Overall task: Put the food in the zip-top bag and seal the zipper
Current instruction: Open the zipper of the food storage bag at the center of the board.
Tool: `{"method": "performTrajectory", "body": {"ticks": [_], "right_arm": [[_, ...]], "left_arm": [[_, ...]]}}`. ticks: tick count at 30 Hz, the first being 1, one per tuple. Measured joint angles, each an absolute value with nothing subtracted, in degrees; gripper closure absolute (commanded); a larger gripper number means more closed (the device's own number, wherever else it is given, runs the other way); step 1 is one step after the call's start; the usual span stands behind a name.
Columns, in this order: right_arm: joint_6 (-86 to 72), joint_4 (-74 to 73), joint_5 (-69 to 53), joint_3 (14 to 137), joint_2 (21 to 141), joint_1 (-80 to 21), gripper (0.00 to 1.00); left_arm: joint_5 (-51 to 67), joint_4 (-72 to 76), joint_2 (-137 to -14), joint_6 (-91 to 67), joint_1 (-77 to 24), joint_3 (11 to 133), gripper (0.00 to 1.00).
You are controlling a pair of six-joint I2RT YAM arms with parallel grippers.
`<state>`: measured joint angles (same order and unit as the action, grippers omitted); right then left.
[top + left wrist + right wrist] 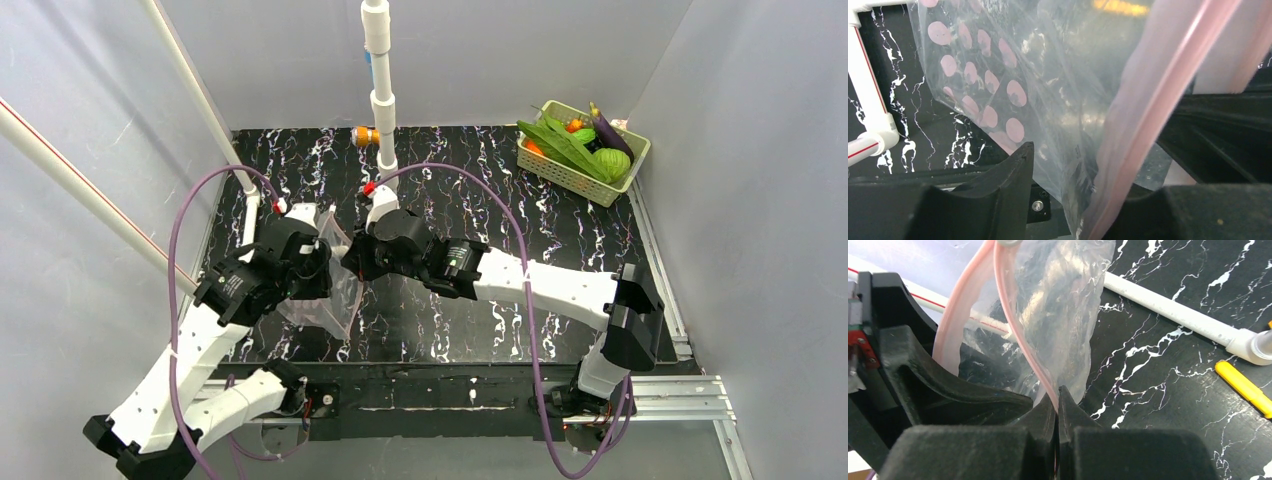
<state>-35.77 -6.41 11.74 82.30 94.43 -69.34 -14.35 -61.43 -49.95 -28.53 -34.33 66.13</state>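
The zip-top bag (325,300) hangs empty over the tabletop's (480,320) left half, apparently held up to open its mouth for loading. The right gripper (1058,405) is pinched tight on the zipper (1015,335). The left gripper's (1095,150) jaws stand apart around the film. The food (585,150) waits in the far-right basket (560,175).

The clear, pink-dotted zip-top bag (328,308) hangs crumpled. Its pink zipper (1160,102) is parted and pinched in my right gripper (1058,395). The food (585,148) lies heaped in the far-right basket (560,175).
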Motion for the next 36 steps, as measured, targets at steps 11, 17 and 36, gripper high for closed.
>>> {"method": "performTrajectory", "body": {"ticks": [11,17,36], "right_arm": [[-33.7,-6.7,10.0,81.1,94.4,-69.1,0.99],[-32.4,-8.5,7.6,78.8,93.3,-65.9,0.99],[-23.8,-22.6,-8.3,78.5,81.2,-56.0,0.19]], "left_arm": [[-16.9,-62.8,-49.1,-25.6,-34.3,73.2,1.0],[-17.2,-63.3,-47.6,-21.6,-34.3,74.9,1.0],[-11.3,-45.3,-55.6,-6.8,-34.3,64.3,1.0]]}}
